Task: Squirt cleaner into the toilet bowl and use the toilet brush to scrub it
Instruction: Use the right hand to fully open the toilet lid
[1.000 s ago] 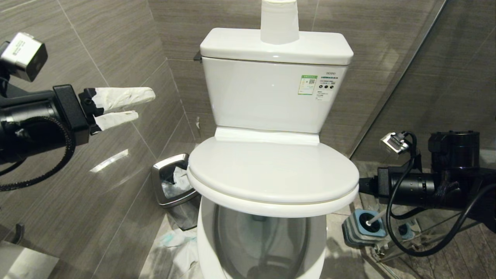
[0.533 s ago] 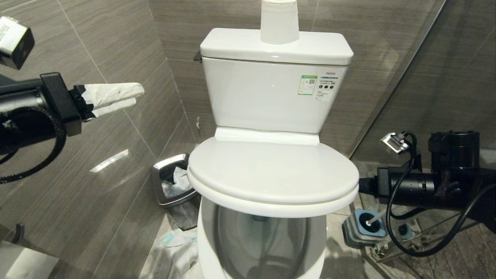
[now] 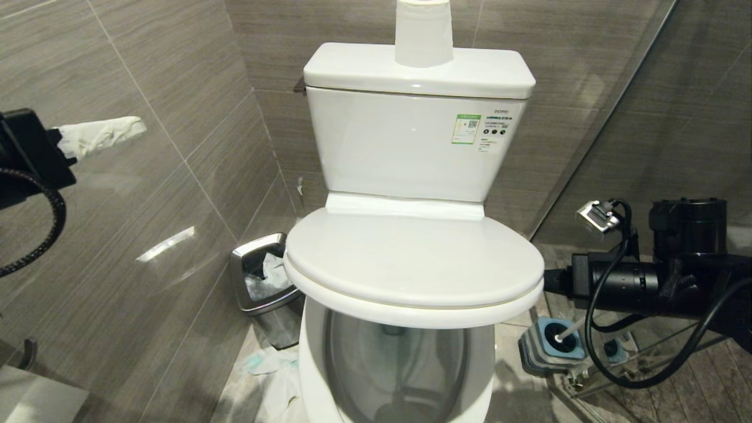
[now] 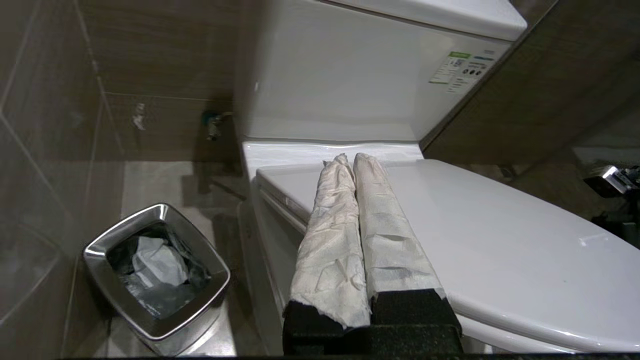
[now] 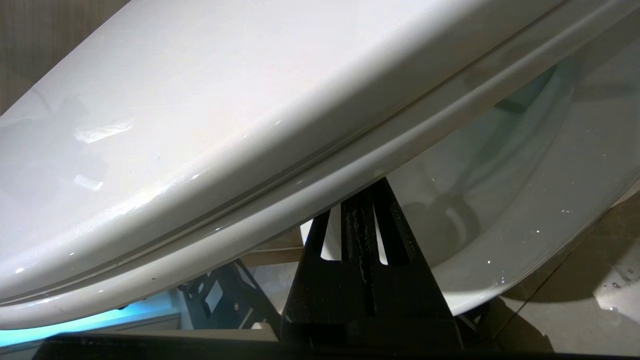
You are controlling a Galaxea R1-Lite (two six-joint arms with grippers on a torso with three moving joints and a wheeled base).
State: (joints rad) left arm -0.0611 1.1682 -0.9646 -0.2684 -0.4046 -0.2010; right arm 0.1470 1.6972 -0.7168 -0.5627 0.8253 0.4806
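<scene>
The toilet bowl (image 3: 311,352) stands in the middle, with its white seat and lid (image 3: 411,258) held partly raised over it. My right gripper (image 5: 371,192) is shut, its black fingertips pressed under the seat's right edge above the bowl's inside (image 5: 525,200); the right arm (image 3: 623,288) reaches in level from the right. The toilet brush handle (image 3: 571,331) sticks out of its grey-and-blue holder (image 3: 552,346) on the floor below that arm. My left gripper (image 3: 138,125) hangs at the far left by the wall, its paper-wrapped fingers (image 4: 330,225) shut on nothing. No cleaner shows.
A steel waste bin (image 3: 258,282) with a rim (image 4: 125,225) stands left of the toilet, with crumpled tissue (image 3: 270,364) on the floor before it. A white roll (image 3: 423,32) stands on the tank (image 3: 411,141). Tiled walls close in left and behind; a glass partition stands right.
The left gripper's fingers have closed together and the arm has drawn back toward the left edge. The right arm, seat and lid have not moved.
</scene>
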